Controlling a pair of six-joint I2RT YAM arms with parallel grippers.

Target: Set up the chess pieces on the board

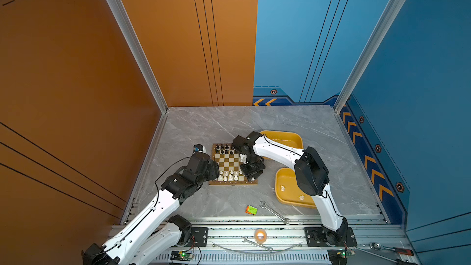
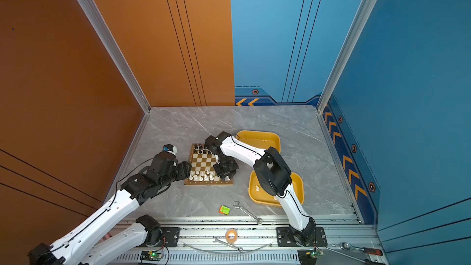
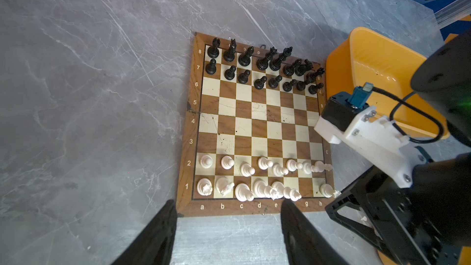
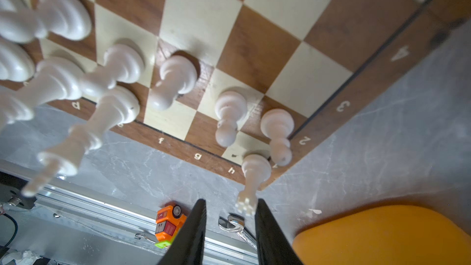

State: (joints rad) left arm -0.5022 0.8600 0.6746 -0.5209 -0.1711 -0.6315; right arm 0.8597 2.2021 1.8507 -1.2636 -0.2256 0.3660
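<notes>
Wooden board [image 1: 228,161] sits on the grey table [image 1: 198,128] in both top views, with chess pieces [image 1: 229,175] ranked at both ends. Left wrist: my left gripper [image 3: 228,207] gapes empty by the board's edge. Right wrist: I see my right gripper [image 4: 230,201] part-open around the standing corner rook [image 4: 254,172], not clamping it.

Grey marble-veined counter [image 1: 229,123], evenly lit. Orange wall panels [image 1: 76,72] fill the left and run across the back, meeting blue panels [image 1: 293,34] that carry on down the right. Aluminium posts [image 1: 133,47] frame the corners, and a chevron band [image 1: 367,159] skirts the blue side.
</notes>
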